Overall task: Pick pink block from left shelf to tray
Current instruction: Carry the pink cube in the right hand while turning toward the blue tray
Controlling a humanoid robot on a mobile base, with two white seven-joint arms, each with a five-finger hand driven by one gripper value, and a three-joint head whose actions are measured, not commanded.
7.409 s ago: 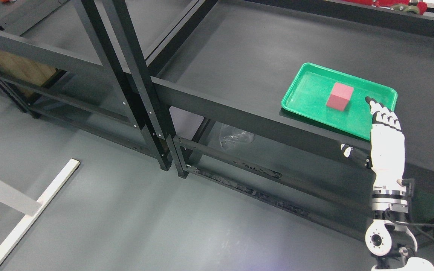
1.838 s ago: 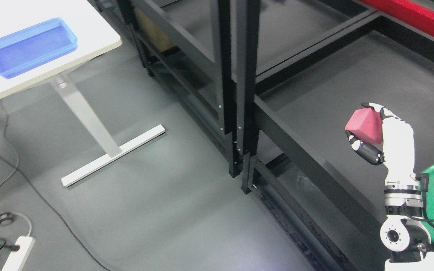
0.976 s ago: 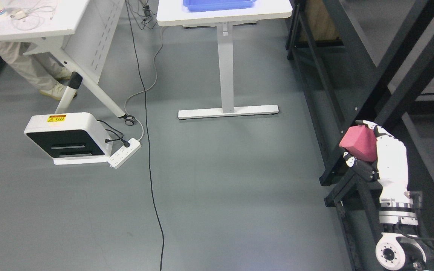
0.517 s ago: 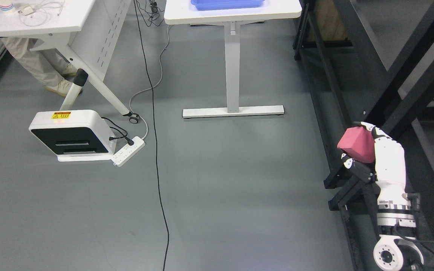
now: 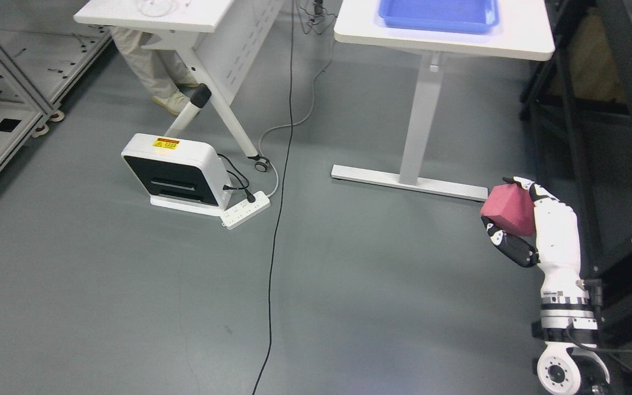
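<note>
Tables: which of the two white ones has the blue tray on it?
The right-hand white table, on a single post leg; the blue tray sits on top. The left table has slanted legs.

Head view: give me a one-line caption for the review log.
Right hand holds the pink block above the grey floor, with the blue tray on the white table ahead.

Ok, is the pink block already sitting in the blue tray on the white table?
No, the pink block is gripped in the right hand above the floor, well short of the blue tray on the white table.
</note>
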